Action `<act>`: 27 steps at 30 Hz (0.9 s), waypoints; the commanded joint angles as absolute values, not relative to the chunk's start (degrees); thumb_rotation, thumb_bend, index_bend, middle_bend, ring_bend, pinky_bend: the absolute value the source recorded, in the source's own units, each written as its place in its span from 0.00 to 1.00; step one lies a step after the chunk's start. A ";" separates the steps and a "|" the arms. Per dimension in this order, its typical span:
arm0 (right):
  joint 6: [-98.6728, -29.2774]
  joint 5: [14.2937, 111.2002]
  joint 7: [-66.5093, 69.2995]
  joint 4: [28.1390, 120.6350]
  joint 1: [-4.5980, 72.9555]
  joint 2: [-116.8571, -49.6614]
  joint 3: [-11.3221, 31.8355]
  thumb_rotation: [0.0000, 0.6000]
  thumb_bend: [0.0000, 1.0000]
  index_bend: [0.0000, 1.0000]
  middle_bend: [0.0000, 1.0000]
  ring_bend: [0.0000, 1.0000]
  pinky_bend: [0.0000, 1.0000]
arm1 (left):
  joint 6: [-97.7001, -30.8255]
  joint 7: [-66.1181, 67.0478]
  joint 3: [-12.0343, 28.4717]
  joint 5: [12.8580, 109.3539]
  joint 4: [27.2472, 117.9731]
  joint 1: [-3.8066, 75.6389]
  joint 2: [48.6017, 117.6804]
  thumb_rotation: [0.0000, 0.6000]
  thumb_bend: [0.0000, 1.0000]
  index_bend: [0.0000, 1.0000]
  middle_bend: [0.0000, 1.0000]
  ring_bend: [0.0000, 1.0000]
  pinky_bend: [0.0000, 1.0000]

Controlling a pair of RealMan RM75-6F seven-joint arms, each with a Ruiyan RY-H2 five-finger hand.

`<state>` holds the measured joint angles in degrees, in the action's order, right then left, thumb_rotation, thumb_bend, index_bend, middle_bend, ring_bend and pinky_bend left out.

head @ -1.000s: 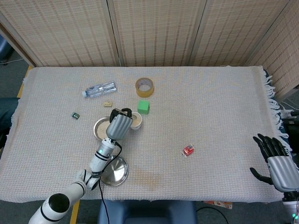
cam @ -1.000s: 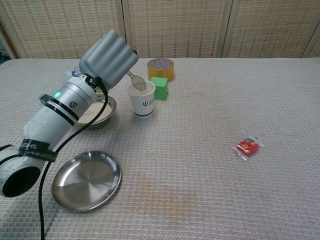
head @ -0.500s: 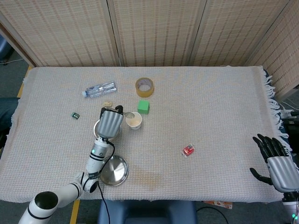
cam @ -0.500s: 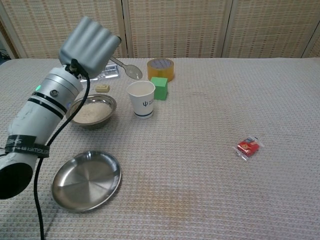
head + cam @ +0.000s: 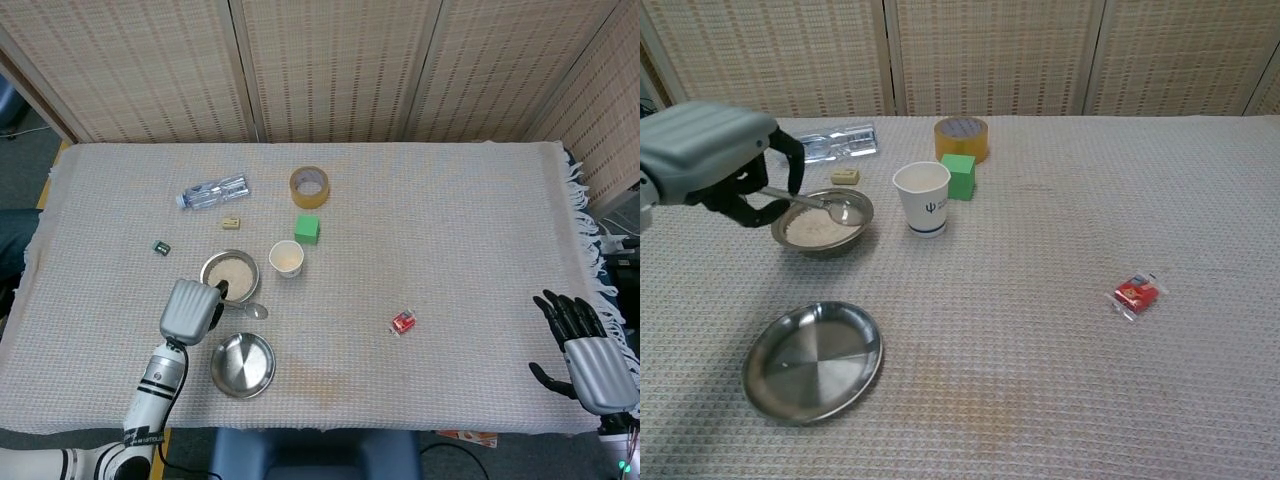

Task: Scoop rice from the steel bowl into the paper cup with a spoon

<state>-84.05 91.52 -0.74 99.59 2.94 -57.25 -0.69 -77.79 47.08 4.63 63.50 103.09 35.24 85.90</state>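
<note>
The left robot hand point(image 5: 710, 160) grips the spoon point(image 5: 830, 206) just in front of the steel bowl point(image 5: 826, 222) of rice; just right stands the paper cup point(image 5: 923, 198), bearing a blue trident-like mark. The right robot hand point(image 5: 590, 352) hangs released.

Glossy metal steel bowl point(image 5: 823, 236) and spoon point(image 5: 830, 206) — matt paper cup point(image 5: 923, 200) — rough woven tablecloth point(image 5: 1040, 380)
</note>
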 commanded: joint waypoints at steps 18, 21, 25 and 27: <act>-84.75 92.90 -0.01 99.50 2.67 -56.99 -1.20 1.00 0.15 0.00 0.00 0.00 0.00 | -70.06 45.30 -2.13 62.34 96.60 31.04 93.58 1.00 0.41 0.39 1.00 1.00 1.00; -84.84 92.76 -0.16 99.54 2.61 -57.02 -1.14 1.00 0.15 0.00 0.00 0.00 0.00 | -69.10 46.24 -2.12 60.92 97.41 31.12 92.77 1.00 0.41 0.22 1.00 1.00 1.00; -84.71 92.68 -0.42 99.63 2.65 -57.12 -1.12 1.00 0.15 0.00 0.00 0.00 0.00 | -68.66 46.36 -2.00 60.56 98.50 31.15 91.96 1.00 0.41 0.08 1.00 1.00 1.00; -84.79 92.74 -0.56 99.69 2.60 -57.14 -1.14 1.00 0.15 0.00 0.00 0.00 0.00 | -69.09 45.99 -1.88 61.41 99.48 31.05 91.04 1.00 0.41 0.06 1.00 1.00 1.00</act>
<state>-84.77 92.72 -0.54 99.68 2.61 -57.13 -1.13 -68.83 46.23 -1.99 60.91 98.90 31.11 91.59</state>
